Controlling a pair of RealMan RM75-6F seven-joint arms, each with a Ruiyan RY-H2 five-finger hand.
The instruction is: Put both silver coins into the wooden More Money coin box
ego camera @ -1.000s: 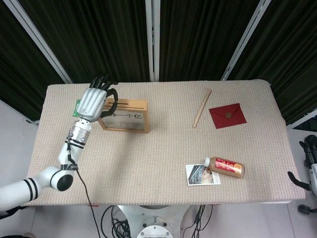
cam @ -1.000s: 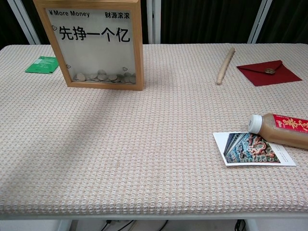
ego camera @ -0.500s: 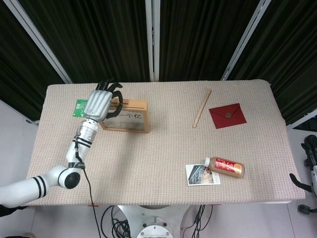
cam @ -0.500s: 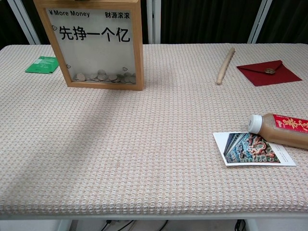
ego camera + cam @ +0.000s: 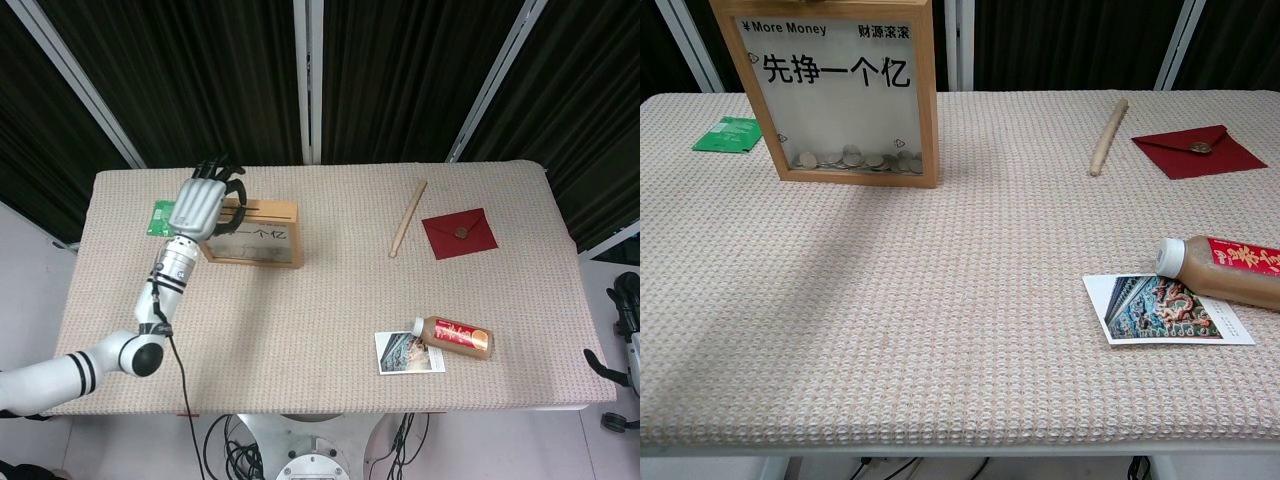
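The wooden More Money coin box point(image 5: 255, 235) stands upright at the back left of the table, its clear front facing me point(image 5: 830, 90). Several silver coins point(image 5: 855, 159) lie in a heap at its bottom. No loose coin shows on the cloth. My left hand point(image 5: 197, 207) hovers over the box's left top end, back of the hand up and dark fingers bent down toward the top edge. Whether it pinches a coin is hidden. My right hand point(image 5: 627, 305) hangs off the table's right side, only partly in frame.
A green card point(image 5: 162, 216) lies left of the box. At the back right are a wooden stick point(image 5: 408, 217) and a red envelope point(image 5: 459, 233). A bottle point(image 5: 455, 335) lies on its side across a photo card point(image 5: 405, 353) at the front right.
My left hand has moved slightly right and down, staying near the box's left end. The right hand has sunk slightly at the frame edge.
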